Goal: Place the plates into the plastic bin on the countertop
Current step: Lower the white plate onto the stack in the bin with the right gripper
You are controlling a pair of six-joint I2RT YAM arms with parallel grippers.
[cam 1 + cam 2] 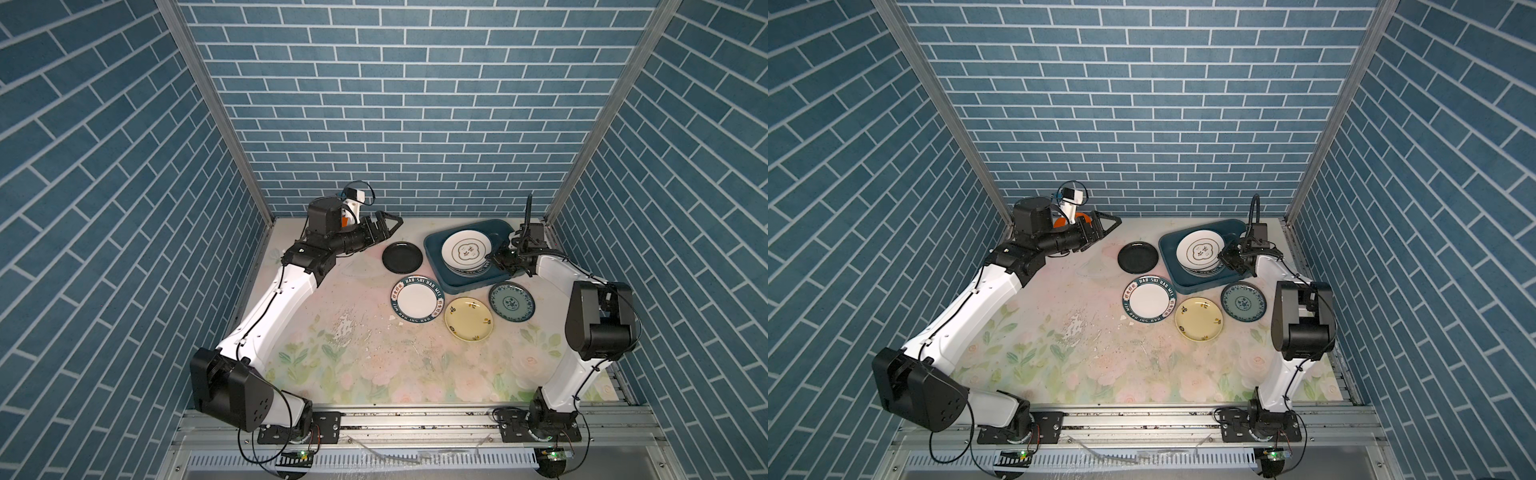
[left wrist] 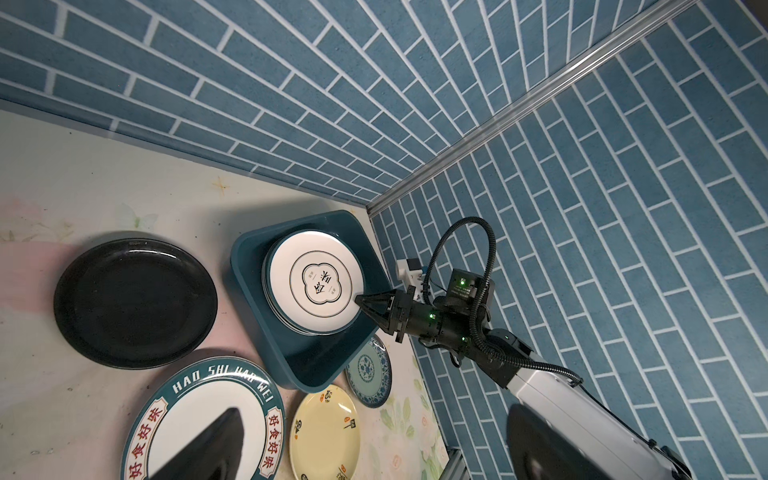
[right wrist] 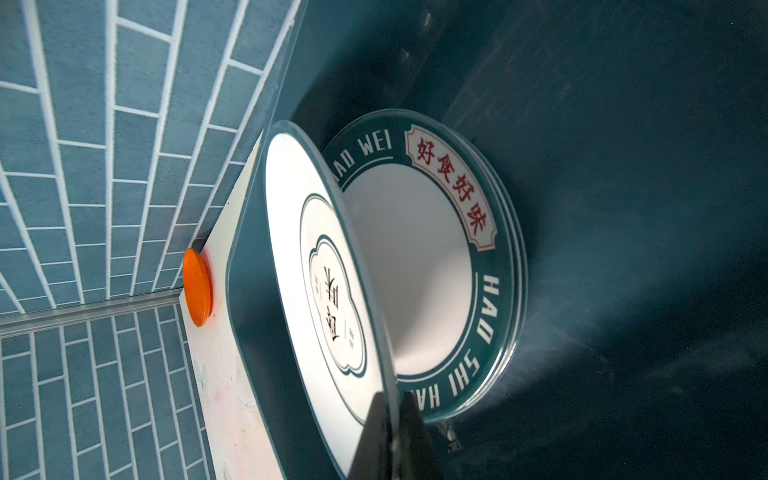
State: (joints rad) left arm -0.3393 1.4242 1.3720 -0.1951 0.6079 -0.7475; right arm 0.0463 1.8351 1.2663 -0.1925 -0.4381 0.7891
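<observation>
Two grippers logged: the right gripper [image 2: 359, 300] pinches the rim of the quatrefoil plate [image 1: 466, 249], which we see tilted over the lettered stack [image 3: 478, 257] inside the plastic bin [image 1: 434, 245]; the left gripper [image 1: 390, 226] hangs spread wide near the black plate [image 1: 402, 257], not touching. Beside the bin on the countertop [image 1: 332, 353] lie a lettered-rim plate [image 1: 417, 302], yellow plate [image 1: 469, 318] and teal plate [image 1: 511, 307].

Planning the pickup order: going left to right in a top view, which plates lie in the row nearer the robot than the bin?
teal lettered-rim plate → pale yellow plate → patterned teal plate
</observation>
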